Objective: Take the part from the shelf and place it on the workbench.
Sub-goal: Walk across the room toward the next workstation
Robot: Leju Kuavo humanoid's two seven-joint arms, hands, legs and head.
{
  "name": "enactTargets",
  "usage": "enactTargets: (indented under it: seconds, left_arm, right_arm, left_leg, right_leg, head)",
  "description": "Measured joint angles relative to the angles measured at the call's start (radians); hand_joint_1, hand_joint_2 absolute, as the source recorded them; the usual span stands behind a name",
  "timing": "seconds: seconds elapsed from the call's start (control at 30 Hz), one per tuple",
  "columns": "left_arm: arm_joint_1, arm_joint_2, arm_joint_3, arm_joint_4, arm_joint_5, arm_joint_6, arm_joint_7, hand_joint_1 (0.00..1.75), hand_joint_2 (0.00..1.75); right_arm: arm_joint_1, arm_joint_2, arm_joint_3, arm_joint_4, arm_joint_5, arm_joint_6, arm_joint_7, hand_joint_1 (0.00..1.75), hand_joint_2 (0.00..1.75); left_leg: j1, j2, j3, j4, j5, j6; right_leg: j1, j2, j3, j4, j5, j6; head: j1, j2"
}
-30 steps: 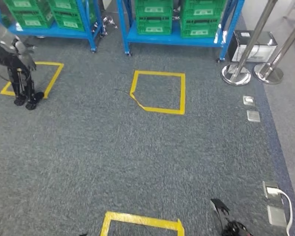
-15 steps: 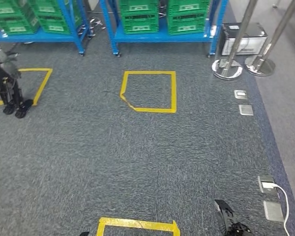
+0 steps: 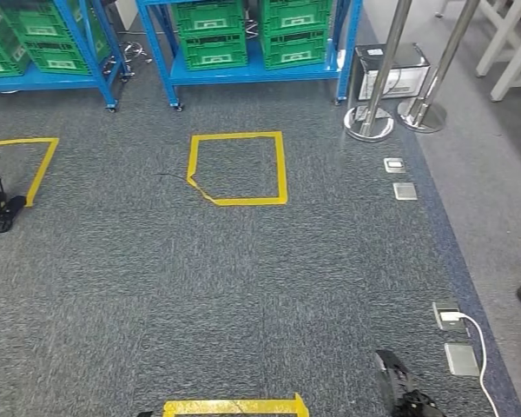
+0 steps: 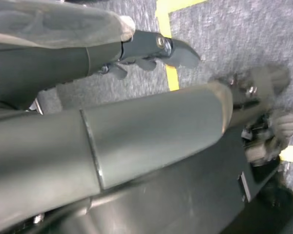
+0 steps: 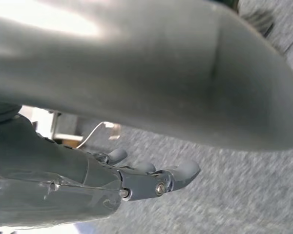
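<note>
White labels on green crates (image 3: pixel 212 35) too small to read; no other text

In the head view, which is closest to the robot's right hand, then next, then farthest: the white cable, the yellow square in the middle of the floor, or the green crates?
From the right hand, at the bottom edge:
1. White cable, just to its right on the floor.
2. Yellow square, mid-floor, ahead and to the left.
3. Green crates, on the blue shelf at the far end.

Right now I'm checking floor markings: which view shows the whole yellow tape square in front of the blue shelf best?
The head view: the yellow tape square lies complete and unobstructed before the blue shelf. The left wrist view catches some yellow tape behind the left hand; which marking, I cannot tell.
</note>
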Motion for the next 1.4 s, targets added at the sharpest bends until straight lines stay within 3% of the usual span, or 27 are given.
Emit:
enactTargets:
  seconds: [0.1, 0.23, 0.3, 0.33, 0.37, 0.4, 0.47, 0.5, 0.57, 0.63, 0.67, 0.7, 0.73, 0.8, 0.83, 0.87, 0.93, 0.97, 1.03, 1.07, 1.1, 1.17, 1.3, 1.4]
  left_arm:
    - [0.000, -0.003, -0.001, 0.000, 0.000, -0.002, 0.000, 0.00, 0.00]
    - [0.002, -0.005, -0.002, 0.000, 0.000, -0.003, 0.000, 0.00, 0.00]
    - [0.011, -0.006, -0.009, 0.000, 0.000, -0.004, 0.000, 0.00, 0.00]
    - [0.015, -0.007, -0.013, 0.000, 0.000, -0.004, 0.000, 0.00, 0.00]
    - [0.017, -0.005, -0.016, 0.000, 0.000, -0.002, 0.000, 0.00, 0.00]
    - [0.015, -0.004, -0.017, 0.000, 0.000, 0.000, 0.000, 0.00, 0.00]
    - [0.008, -0.004, -0.019, 0.000, -0.001, 0.005, -0.002, 0.00, 0.00]
    - [0.005, -0.006, -0.020, 0.000, -0.001, 0.007, -0.002, 0.00, 0.00]
    - [0.002, -0.007, -0.021, 0.000, -0.001, 0.009, -0.003, 0.00, 0.00]
    - [0.002, -0.007, -0.021, 0.000, -0.001, 0.009, -0.003, 0.00, 0.00]
    - [0.003, -0.006, -0.022, 0.000, -0.001, 0.009, -0.003, 0.00, 0.00]
    - [0.003, -0.006, -0.022, 0.000, -0.001, 0.009, -0.003, 0.00, 0.00]
    - [0.004, -0.006, -0.022, 0.000, -0.001, 0.010, -0.003, 0.00, 0.00]
    - [0.004, -0.006, -0.022, 0.000, 0.000, 0.010, -0.003, 0.00, 0.00]
    - [0.004, -0.005, -0.022, 0.000, 0.001, 0.011, -0.003, 0.00, 0.00]
    - [0.003, -0.005, -0.022, 0.000, 0.001, 0.011, -0.003, 0.00, 0.00]
    - [0.003, -0.005, -0.022, 0.000, 0.003, 0.011, -0.003, 0.00, 0.00]
    - [0.004, -0.006, -0.022, 0.000, 0.003, 0.011, -0.003, 0.00, 0.00]
    - [0.005, -0.008, -0.022, 0.000, 0.004, 0.011, -0.003, 0.00, 0.00]
    - [0.004, -0.009, -0.022, 0.000, 0.005, 0.012, -0.003, 0.00, 0.00]
    - [0.004, -0.009, -0.022, 0.000, 0.006, 0.012, -0.002, 0.00, 0.00]
    - [0.004, -0.010, -0.022, 0.000, 0.008, 0.012, -0.001, 0.00, 0.00]
    - [0.004, -0.010, -0.023, 0.000, 0.010, 0.011, 0.000, 0.00, 0.00]
    - [0.004, -0.008, -0.023, 0.000, 0.010, 0.011, 0.000, 0.00, 0.00]
  right_arm:
    - [-0.003, 0.001, 0.001, 0.000, 0.000, 0.001, 0.000, 0.00, 0.00]
    - [-0.003, 0.000, 0.001, 0.000, 0.000, 0.000, -0.001, 0.00, 0.00]
    - [0.003, -0.001, 0.000, 0.001, 0.000, 0.000, -0.001, 0.00, 0.00]
    - [0.006, -0.002, 0.000, 0.002, 0.000, 0.000, -0.001, 0.00, 0.00]
    - [0.008, -0.002, 0.000, 0.004, 0.000, 0.001, -0.003, 0.00, 0.00]
    - [0.008, -0.001, 0.000, 0.004, 0.000, 0.001, -0.004, 0.00, 0.00]
    - [0.006, -0.002, 0.000, 0.005, 0.000, 0.001, -0.006, 0.00, 0.00]
    - [0.005, -0.002, 0.000, 0.005, 0.000, 0.001, -0.007, 0.00, 0.00]
    - [0.003, -0.003, 0.000, 0.005, 0.000, 0.001, -0.009, 0.00, 0.00]
    - [0.000, -0.003, 0.000, 0.005, 0.000, 0.001, -0.010, 0.00, 0.00]
    - [-0.001, -0.003, 0.000, 0.005, 0.000, 0.001, -0.010, 0.00, 0.00]
    - [-0.001, -0.003, 0.000, 0.005, 0.000, 0.001, -0.010, 0.00, 0.00]
    - [-0.001, -0.003, 0.000, 0.005, 0.000, 0.001, -0.010, 0.00, 0.00]
    - [-0.001, -0.003, 0.000, 0.005, 0.000, 0.002, -0.011, 0.00, 0.00]
    - [-0.001, -0.003, 0.000, 0.005, 0.000, 0.002, -0.012, 0.00, 0.00]
    - [-0.001, -0.003, 0.000, 0.005, 0.000, 0.002, -0.012, 0.00, 0.00]
    - [-0.001, -0.003, 0.000, 0.005, 0.000, 0.002, -0.012, 0.00, 0.00]
    - [-0.001, -0.004, 0.000, 0.005, 0.000, 0.002, -0.012, 0.00, 0.00]
    - [-0.001, -0.005, 0.000, 0.005, 0.000, 0.004, -0.013, 0.00, 0.00]
    - [-0.001, -0.005, 0.000, 0.005, 0.000, 0.005, -0.013, 0.00, 0.00]
    - [-0.001, -0.005, 0.001, 0.005, 0.000, 0.006, -0.013, 0.00, 0.00]
    - [-0.001, -0.005, 0.001, 0.005, 0.000, 0.007, -0.014, 0.00, 0.00]
    - [-0.001, -0.005, 0.001, 0.005, 0.000, 0.008, -0.015, 0.00, 0.00]
    - [-0.001, -0.005, 0.001, 0.005, 0.000, 0.010, -0.016, 0.00, 0.00]
  left_leg:
    - [0.004, 0.007, 0.023, -0.006, -0.005, -0.001]
    - [0.007, 0.008, 0.029, -0.006, -0.010, -0.005]
    - [0.028, 0.015, 0.082, -0.003, -0.052, -0.034]
    - [0.040, 0.018, 0.110, 0.004, -0.078, -0.052]
    - [0.049, 0.021, 0.135, 0.011, -0.103, -0.070]
    - [0.049, 0.022, 0.138, 0.018, -0.113, -0.078]
    - [0.051, 0.021, 0.127, 0.049, -0.102, -0.089]
    - [0.052, 0.019, 0.105, 0.092, -0.083, -0.092]
    - [0.054, 0.013, 0.017, 0.230, -0.071, -0.097]
    - [0.055, 0.006, -0.084, 0.349, -0.128, -0.101]
    - [0.055, 0.005, -0.121, 0.376, -0.155, -0.102]
    - [0.055, 0.004, -0.143, 0.376, -0.160, -0.101]
    - [0.054, 0.004, -0.149, 0.346, -0.137, -0.098]
    - [0.051, 0.002, -0.118, 0.216, -0.041, -0.085]
    - [0.047, 0.001, -0.100, 0.152, -0.012, -0.076]
    - [0.043, -0.002, -0.087, 0.109, -0.001, -0.070]
    - [0.039, -0.006, -0.082, 0.082, -0.010, -0.063]
    - [0.041, -0.009, -0.080, 0.080, -0.003, -0.073]
    - [0.044, -0.011, -0.076, 0.073, 0.018, -0.086]
    - [0.044, -0.012, -0.075, 0.072, 0.023, -0.089]
    - [0.043, -0.012, -0.074, 0.071, 0.024, -0.083]
    - [0.040, -0.013, -0.075, 0.072, 0.022, -0.076]
    - [0.031, -0.013, -0.078, 0.080, 0.015, -0.059]
    - [0.027, -0.013, -0.077, 0.077, 0.009, -0.047]
  right_leg:
    - [-0.004, -0.026, -0.056, 0.116, -0.058, 0.011]
    - [-0.007, -0.027, -0.083, 0.161, -0.073, 0.016]
    - [-0.028, -0.043, -0.099, 0.105, -0.007, 0.048]
    - [-0.036, -0.053, -0.108, 0.067, 0.021, 0.059]
    - [-0.041, -0.061, -0.101, 0.014, 0.060, 0.058]
    - [-0.038, -0.062, -0.100, 0.006, 0.063, 0.043]
    - [-0.032, -0.052, -0.086, 0.008, 0.052, 0.009]
    - [-0.032, -0.049, -0.075, 0.000, 0.047, 0.003]
    - [-0.033, -0.044, -0.049, -0.023, 0.044, -0.006]
    - [-0.031, -0.038, -0.034, -0.034, 0.037, -0.015]
    - [-0.030, -0.034, -0.030, -0.036, 0.034, -0.019]
    - [-0.029, -0.029, -0.026, -0.036, 0.030, -0.021]
    - [-0.029, -0.025, -0.021, -0.036, 0.027, -0.022]
    - [-0.028, -0.017, -0.013, -0.037, 0.022, -0.020]
    - [-0.027, -0.013, -0.010, -0.038, 0.021, -0.017]
    - [-0.026, -0.011, -0.009, -0.038, 0.018, -0.012]
    - [-0.023, -0.007, -0.009, -0.038, 0.012, -0.001]
    - [-0.021, -0.008, -0.008, -0.039, 0.005, -0.008]
    - [-0.016, -0.010, -0.005, -0.039, 0.002, -0.044]
    - [-0.015, -0.011, -0.004, -0.041, 0.002, -0.063]
    - [-0.015, -0.011, -0.003, -0.043, 0.009, -0.070]
    - [-0.016, -0.011, 0.001, -0.051, 0.014, -0.059]
    - [-0.026, -0.010, 0.008, -0.065, 0.015, -0.006]
    - [-0.031, -0.009, 0.014, -0.067, 0.018, 0.021]
  head:
    - [0.005, 0.000]
    - [0.005, 0.000]
    - [0.014, 0.000]
    - [0.019, 0.000]
    - [0.023, 0.000]
    - [0.023, 0.000]
    - [0.017, 0.000]
    - [0.013, 0.000]
    - [0.004, 0.000]
    - [-0.002, 0.000]
    - [-0.004, 0.000]
    - [-0.004, 0.000]
    - [-0.005, 0.000]
    - [-0.006, 0.000]
    - [-0.008, 0.000]
    - [-0.010, 0.000]
    - [-0.013, 0.000]
    - [-0.011, 0.000]
    - [-0.005, 0.000]
    - [-0.001, 0.000]
    - [0.002, 0.000]
    - [0.008, 0.000]
    - [0.017, 0.000]
    - [0.014, 0.000]
